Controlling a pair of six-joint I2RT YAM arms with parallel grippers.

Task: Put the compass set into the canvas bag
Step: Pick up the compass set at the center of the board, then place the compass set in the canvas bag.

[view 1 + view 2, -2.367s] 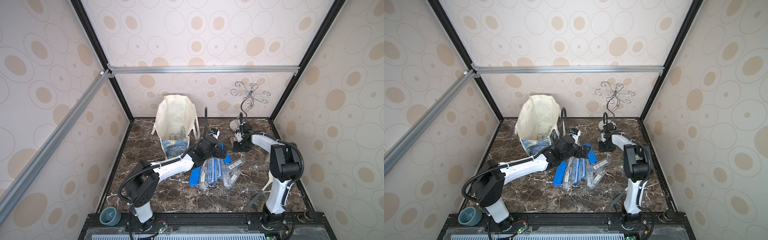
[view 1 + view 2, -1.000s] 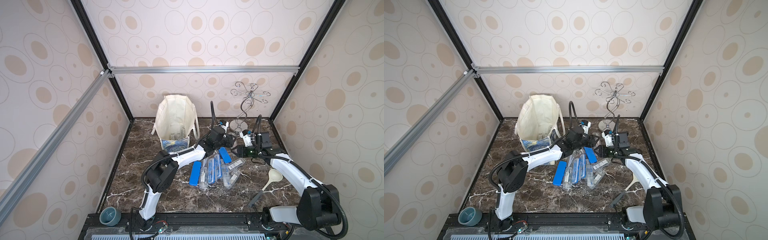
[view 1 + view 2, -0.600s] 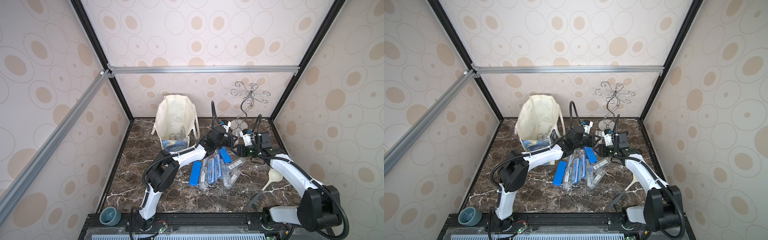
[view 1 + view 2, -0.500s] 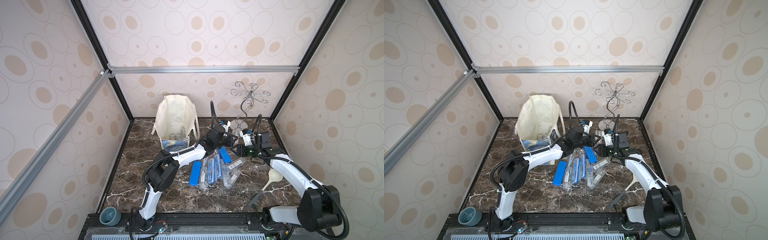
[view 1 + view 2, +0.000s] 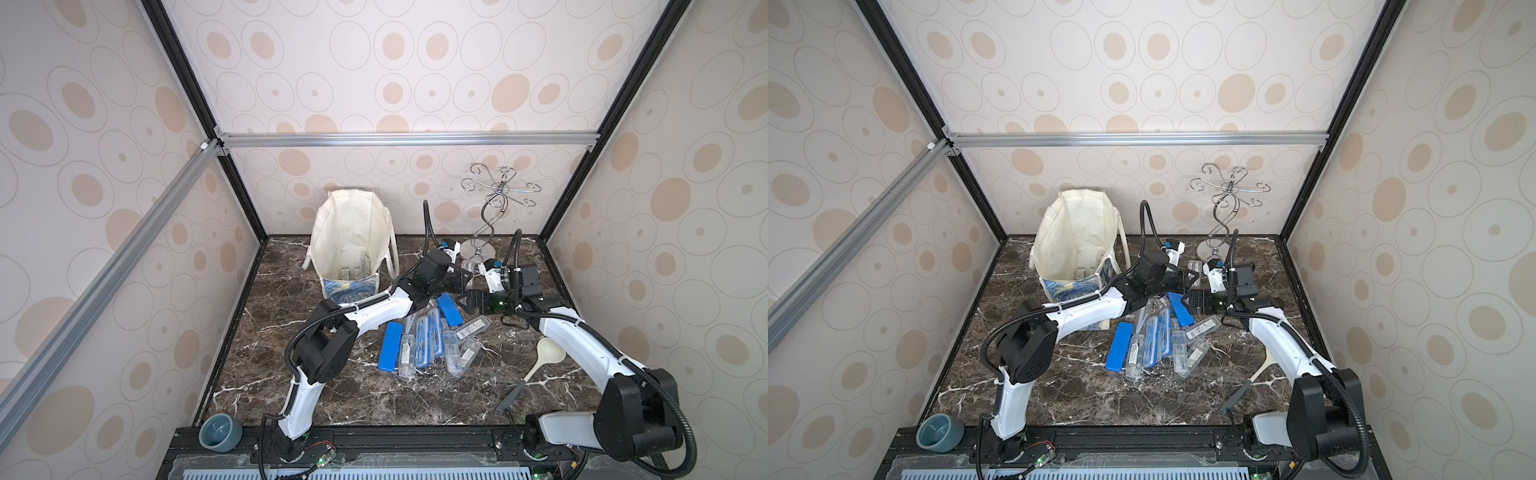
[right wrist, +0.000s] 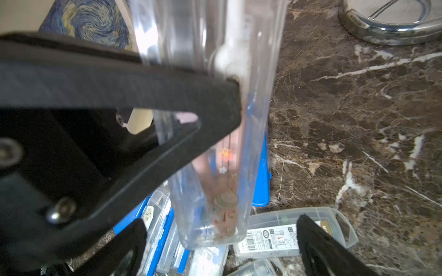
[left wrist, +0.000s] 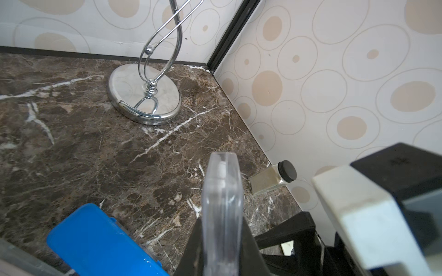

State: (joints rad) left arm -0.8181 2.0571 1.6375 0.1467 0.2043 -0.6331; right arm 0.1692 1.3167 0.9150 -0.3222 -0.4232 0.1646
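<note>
My left pincer (image 5: 458, 279) is closed on a clear compass case (image 5: 468, 268), held off the marble table (image 5: 374, 395). My right pincer (image 5: 463, 302) sits just beside it, jaws spread. Nearer my base than both lies a heap of compass cases (image 5: 428, 340); the canvas bag (image 5: 353, 241) stands left of my left pincer.

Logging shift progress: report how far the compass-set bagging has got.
Done: cases already lie inside the canvas bag. In hand: the left gripper is shut on a clear case; the right gripper stands open beside it. Left: that case and the pile on the table.
</note>
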